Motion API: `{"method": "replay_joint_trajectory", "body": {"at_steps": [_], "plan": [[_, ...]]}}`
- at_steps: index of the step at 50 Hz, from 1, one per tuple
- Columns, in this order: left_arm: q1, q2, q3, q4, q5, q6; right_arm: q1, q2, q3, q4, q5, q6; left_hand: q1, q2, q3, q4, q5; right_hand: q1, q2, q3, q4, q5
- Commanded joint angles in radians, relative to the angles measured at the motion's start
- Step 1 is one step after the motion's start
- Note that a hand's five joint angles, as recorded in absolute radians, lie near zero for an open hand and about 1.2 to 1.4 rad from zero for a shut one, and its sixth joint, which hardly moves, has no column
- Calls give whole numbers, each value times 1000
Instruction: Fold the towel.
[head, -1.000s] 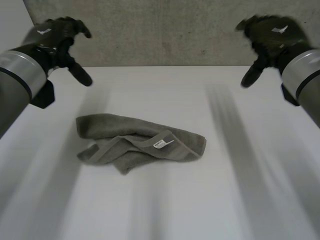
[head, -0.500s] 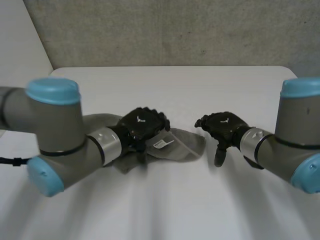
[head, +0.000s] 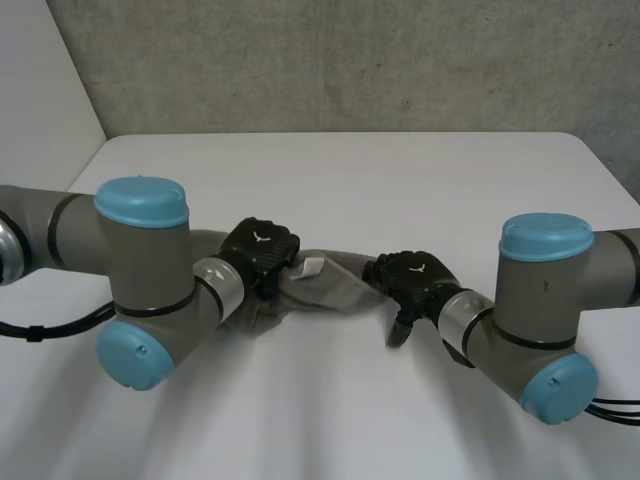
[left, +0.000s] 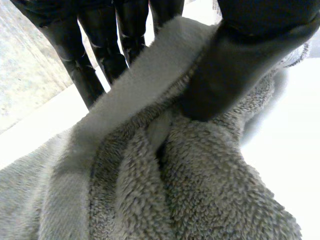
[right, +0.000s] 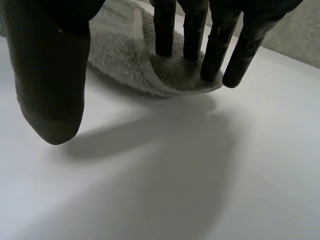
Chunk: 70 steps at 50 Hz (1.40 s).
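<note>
The grey towel (head: 335, 290) lies bunched at the middle of the white desk (head: 400, 180), with a white label (head: 308, 267) on it just beside the left hand. The left hand (head: 258, 252) sits palm down near the towel's middle. Its fingers (left: 97, 55) and thumb (left: 240, 65) pinch a raised fold of cloth between them. The right hand (head: 412, 280) is at the 3 o'clock end, its straight, slightly spread fingers (right: 165, 30) resting on the towel's corner. Its thumb (right: 50, 80) stands apart over bare desk.
</note>
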Motion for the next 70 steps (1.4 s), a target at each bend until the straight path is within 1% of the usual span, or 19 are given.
{"method": "replay_joint_trajectory", "body": {"at_steps": [1,9,11,12,14,21,27,31,36,39,44,49,55,61,63,65,66,67,70], "plan": [[15,66,-19,1,2,-4,31,50,-46,-10,48,8,204,189,211,191,203,64,69,64,61,47],[31,146,-45,1,5,-7,45,104,-103,-86,88,17,204,189,211,191,203,287,292,287,284,271],[31,176,-64,0,8,-18,59,104,-111,-106,83,53,204,189,211,191,203,614,619,613,611,597],[31,176,-64,0,8,-18,59,104,-111,-106,83,53,204,189,211,191,203,616,621,616,613,600],[30,217,-79,-2,11,-42,64,95,-112,-119,76,105,204,189,211,191,203,1008,1012,1007,1005,991],[28,293,-107,-9,28,-82,64,-1,-105,-106,37,143,204,189,211,191,203,1023,1028,1023,1020,1007],[33,360,-90,-19,81,-91,48,-200,-134,-58,-125,151,204,189,211,191,203,1023,1028,1023,1020,1007],[64,351,64,38,88,-93,44,-203,-411,-40,-128,152,204,189,211,191,203,1023,1028,1023,1020,1007],[70,219,417,84,69,-146,40,-84,-959,40,-26,152,204,189,211,191,203,1023,1028,1023,1020,1007],[74,230,476,75,69,-214,50,-106,-1081,58,2,157,204,189,211,191,203,1023,1028,1023,1020,1007],[140,355,376,89,83,-318,50,-232,-953,57,-43,146,204,189,211,191,203,1023,1028,1023,1020,1007],[246,437,131,191,128,-348,56,-281,-604,69,-229,70,204,189,211,191,203,1023,1028,1023,1020,1007],[370,457,-256,305,360,-340,125,-223,-363,112,-221,-165,204,189,211,191,203,1023,1028,1023,1020,1007],[462,440,-419,314,442,-277,215,-88,-266,160,-178,-260,204,189,211,191,203,1023,1028,1023,1020,1007],[472,414,-436,314,447,-242,225,-70,-255,160,-164,-257,204,189,211,191,203,889,894,889,886,873],[479,380,-443,311,448,-202,231,-54,-249,160,-126,-256,181,166,187,168,180,168,173,167,165,151],[487,353,-441,302,450,-152,231,-54,-249,160,-125,-256,132,116,138,118,131,164,169,164,161,148],[499,334,-438,294,450,-103,231,-56,-250,160,-101,-253,108,92,114,95,107,-45,-40,-46,-48,-62],[528,324,-438,277,447,-26,222,-66,-259,160,-57,-246,73,57,79,59,72,-150,-145,-150,-153,-166]]}}
